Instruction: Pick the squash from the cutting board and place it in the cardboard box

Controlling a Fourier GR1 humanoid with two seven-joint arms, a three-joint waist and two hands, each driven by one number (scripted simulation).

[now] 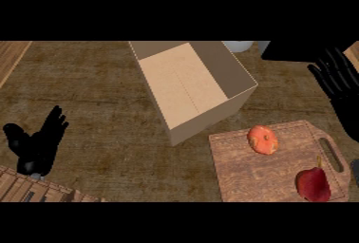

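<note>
A wooden cutting board point(259, 175) with a handle slot lies at the lower right. It carries a rounded orange item with a pale patch point(263, 139) near its far edge and a dark red, pear-shaped item with a yellowish stem point(313, 184) near its right end. I cannot tell which one is the squash. The open cardboard box point(184, 90) stands tilted at the top centre, just left of the board, with nothing inside. My right hand point(338, 80) hovers open at the upper right, beyond the board and touching nothing. At the left edge my left hand point(38, 142) rests open.
A slatted wooden piece point(28, 189) fills the lower left corner. A wooden strip point(10, 57) runs along the top left. Behind the box a pale rounded object point(238, 46) shows, with a dark shape point(294, 50) to its right.
</note>
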